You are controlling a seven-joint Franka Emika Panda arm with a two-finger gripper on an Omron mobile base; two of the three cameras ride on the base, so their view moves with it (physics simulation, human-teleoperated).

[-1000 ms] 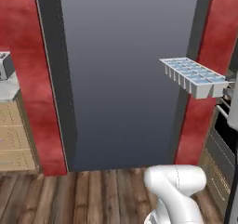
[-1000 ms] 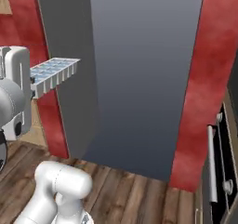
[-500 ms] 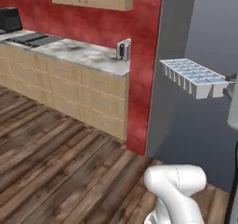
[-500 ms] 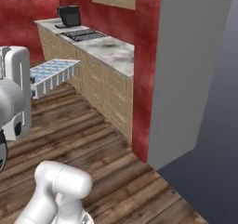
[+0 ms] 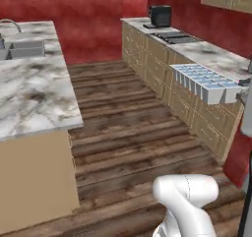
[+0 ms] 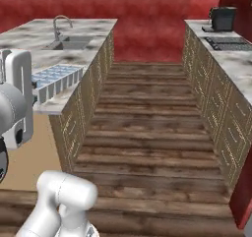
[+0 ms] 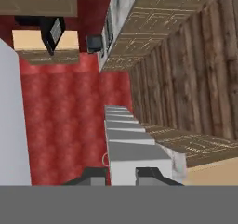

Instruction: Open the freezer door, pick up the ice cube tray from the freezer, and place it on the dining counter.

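Kitchen aisle with dark wood plank floor (image 5: 128, 133) and red back wall (image 6: 147, 14). Nearest, the claw (image 7: 120, 175) is closed on the ice cube tray (image 5: 204, 82), one dark fingertip on each side of its near end in the hand view; tray held level in the air, clear of any surface. Dining counter worktop (image 5: 29, 91) lies left of the aisle, with inset sink (image 6: 69, 44) and curved faucet (image 6: 60, 23) farther along. Opposite worktop carries a cooktop (image 5: 174, 36), then a black coffee machine (image 5: 161, 15).
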